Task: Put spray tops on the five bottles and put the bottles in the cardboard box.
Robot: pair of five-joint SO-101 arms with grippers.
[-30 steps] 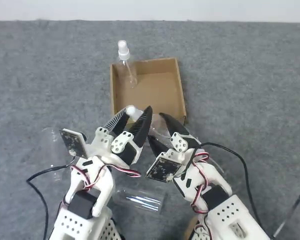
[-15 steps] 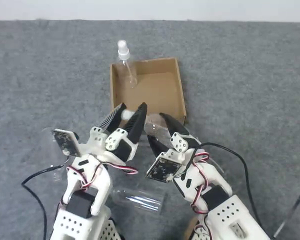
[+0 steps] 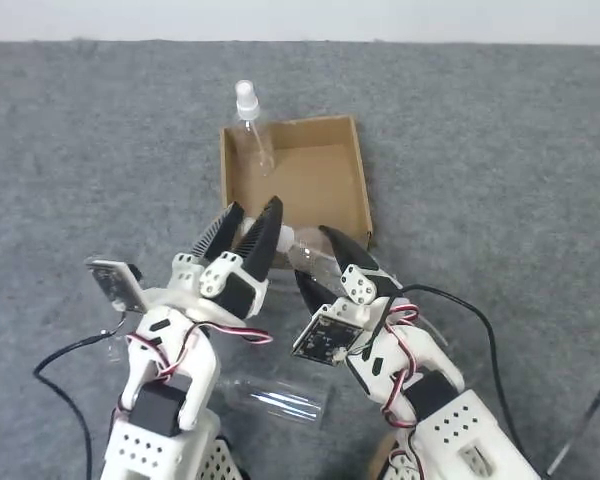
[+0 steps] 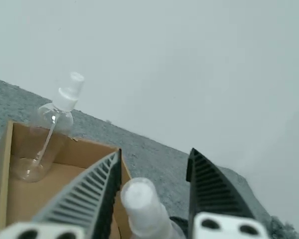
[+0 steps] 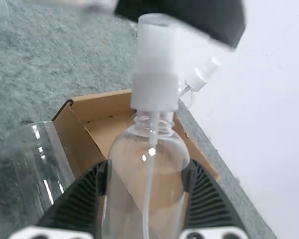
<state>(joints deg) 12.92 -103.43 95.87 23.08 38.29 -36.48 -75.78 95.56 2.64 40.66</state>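
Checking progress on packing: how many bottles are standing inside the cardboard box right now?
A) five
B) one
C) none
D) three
B: a single bottle with its spray top on stands in the far left corner of the cardboard box.

The desk (image 3: 500, 150) is covered edge to edge in grey, carpet-like fabric. An open-topped cardboard box (image 3: 315, 180) sits on it toward the far middle. One clear bottle (image 3: 280, 398) lies on its side at the near edge, between the arm bases. A second clear bottle (image 3: 112, 345) lies at the left, partly hidden by an arm. Black cables (image 3: 58, 365) trail on the fabric beside both bases.
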